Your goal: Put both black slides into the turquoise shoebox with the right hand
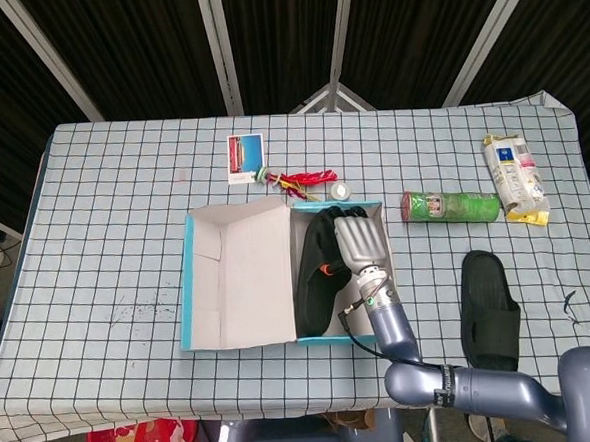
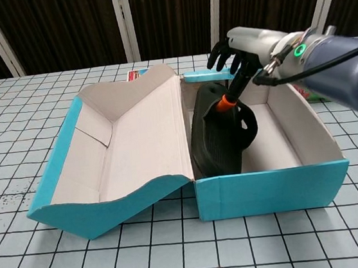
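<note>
On your table the turquoise shoebox stands open. One black slide sits tilted on edge inside it, against the left wall. Your right hand hovers over it, fingers loosely curled, holding nothing. The second slide lies outside, right of the box, yet to be loaded. Left hand unseen.

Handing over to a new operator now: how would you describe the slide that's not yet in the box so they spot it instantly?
Start at the open turquoise shoebox mid-table and look to its right, past the right hand. The remaining black slide lies flat on the checked cloth near the front edge, below the green can. It is the only black thing outside the box.
</note>
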### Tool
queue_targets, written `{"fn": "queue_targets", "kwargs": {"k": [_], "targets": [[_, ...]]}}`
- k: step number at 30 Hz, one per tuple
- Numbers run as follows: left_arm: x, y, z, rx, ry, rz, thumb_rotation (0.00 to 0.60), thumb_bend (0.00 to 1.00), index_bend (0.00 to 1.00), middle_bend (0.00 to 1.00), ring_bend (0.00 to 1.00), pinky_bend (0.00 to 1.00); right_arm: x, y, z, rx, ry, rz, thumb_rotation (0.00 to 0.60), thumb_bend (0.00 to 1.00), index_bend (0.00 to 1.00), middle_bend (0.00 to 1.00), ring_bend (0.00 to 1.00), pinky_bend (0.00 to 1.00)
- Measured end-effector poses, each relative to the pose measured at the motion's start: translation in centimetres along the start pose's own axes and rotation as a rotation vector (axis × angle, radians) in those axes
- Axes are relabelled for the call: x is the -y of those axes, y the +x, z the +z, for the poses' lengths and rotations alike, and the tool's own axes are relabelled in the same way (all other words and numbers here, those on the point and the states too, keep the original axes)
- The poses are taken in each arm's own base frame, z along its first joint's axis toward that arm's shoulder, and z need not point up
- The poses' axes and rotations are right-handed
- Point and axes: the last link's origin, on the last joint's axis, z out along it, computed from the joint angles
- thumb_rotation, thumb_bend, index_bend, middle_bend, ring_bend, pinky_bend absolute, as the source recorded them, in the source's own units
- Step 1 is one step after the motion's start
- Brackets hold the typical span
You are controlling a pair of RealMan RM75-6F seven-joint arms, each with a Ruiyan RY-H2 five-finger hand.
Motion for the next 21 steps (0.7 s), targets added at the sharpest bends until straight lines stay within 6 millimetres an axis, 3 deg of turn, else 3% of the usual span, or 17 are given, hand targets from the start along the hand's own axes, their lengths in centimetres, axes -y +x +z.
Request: {"fn": "queue_targets", "kwargs": {"k": [4,7,13,16,21], "targets": [[-0.1,0.0,-0.1,-0.001,0.001,0.006,0.600,0.37,0.08,0.00,0.00,0.09,-0.3,3.3,-1.5,-0.031,-0.002,0.042,0.600,0.10,0.27,0.24,0.25,0.14],[-0.1,-0.1,-0.1,-0.002,0.002,0.012,0.600,0.37,0.08,0.00,0.00,0.09,-1.7,6.4,-2.7,-0.082,-0.019,0.070,0.600,0.10,0.27,0.24,0.26,0.14],[-0.3,-0.2,-0.1,-0.005,0.011,0.022,0.600,0.37,0.08,0.00,0.00,0.09,-7.9,12.7,-5.2,-0.207,-0.141,0.082,0.600,0.10,0.27,0.24,0.26,0.14],[-0.3,-0.2,-0.1,-0.014,0.019,0.025,0.600,0.37,0.08,0.00,0.00,0.09,-10.3,14.4,-6.3,-0.218,-0.178,0.133,0.600,0.10,0.25,0.24,0.24,0.13],[-0.1,-0.2,0.0,-0.018,0.035,0.031,0.600,0.37,0.08,0.00,0.00,0.09,-13.9,15.9,-7.9,-0.174,-0.227,0.087,0.600,0.07,0.10,0.16,0.15,0.08]]}}
